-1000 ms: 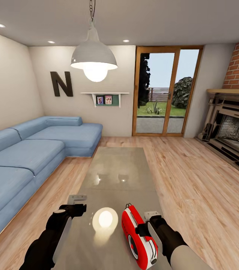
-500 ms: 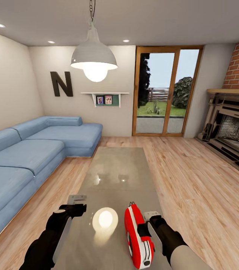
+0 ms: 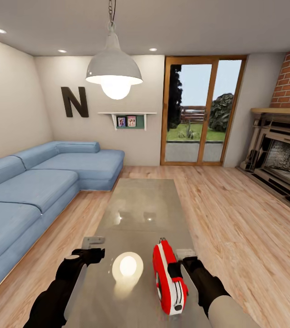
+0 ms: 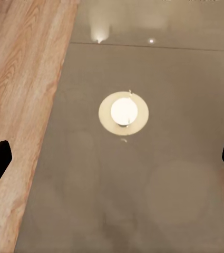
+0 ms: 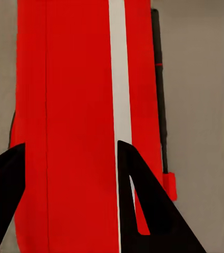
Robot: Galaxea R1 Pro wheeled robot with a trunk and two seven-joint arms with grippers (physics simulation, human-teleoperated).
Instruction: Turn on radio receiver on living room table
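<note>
The red radio receiver (image 3: 166, 279) stands on edge near the front of the glossy grey table (image 3: 140, 205), its white side panel turned to the right and its thin wire handle at the far end. My right gripper (image 3: 177, 269) is shut on it from the right. In the right wrist view the radio receiver (image 5: 75, 105) lies between the two dark fingers (image 5: 143, 211), one at its red edge and one over the white stripe. My left gripper (image 3: 90, 248) hangs open over the table's left front part, with bare tabletop (image 4: 159, 200) under it.
A blue corner sofa (image 3: 31, 187) runs along the left. The brick fireplace (image 3: 281, 164) stands at the right, with glass doors (image 3: 199, 114) at the back. A white pendant lamp (image 3: 114, 68) hangs over the table, and its reflection (image 3: 127, 266) glows between my grippers. Wood floor surrounds the table.
The radio has turned on its edge to point more straight ahead, and has shifted slightly right and away. My right gripper turned with it. The left arm stayed still.
</note>
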